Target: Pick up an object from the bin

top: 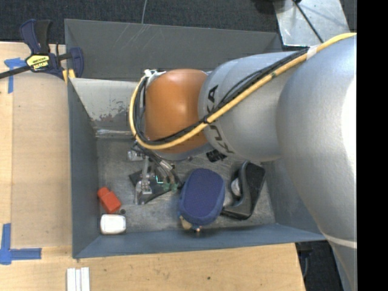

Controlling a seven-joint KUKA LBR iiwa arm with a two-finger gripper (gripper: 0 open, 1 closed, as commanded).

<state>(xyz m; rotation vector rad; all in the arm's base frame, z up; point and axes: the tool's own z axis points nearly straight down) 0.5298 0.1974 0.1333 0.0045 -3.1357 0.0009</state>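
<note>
Gripper (pixel 147 183) low over bin (pixel 82 162) middle, just left of blue rounded case (pixel 201 196); orange block (pixel 109 199) further left. Probably placed for grab. Grip state: cannot tell.

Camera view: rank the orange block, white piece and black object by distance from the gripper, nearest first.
1. orange block: on the bin floor, to the view's left of the gripper.
2. white piece: near the bin's lower-left corner, just below the orange block.
3. black object: view's right side, beyond the blue oval thing.
</note>
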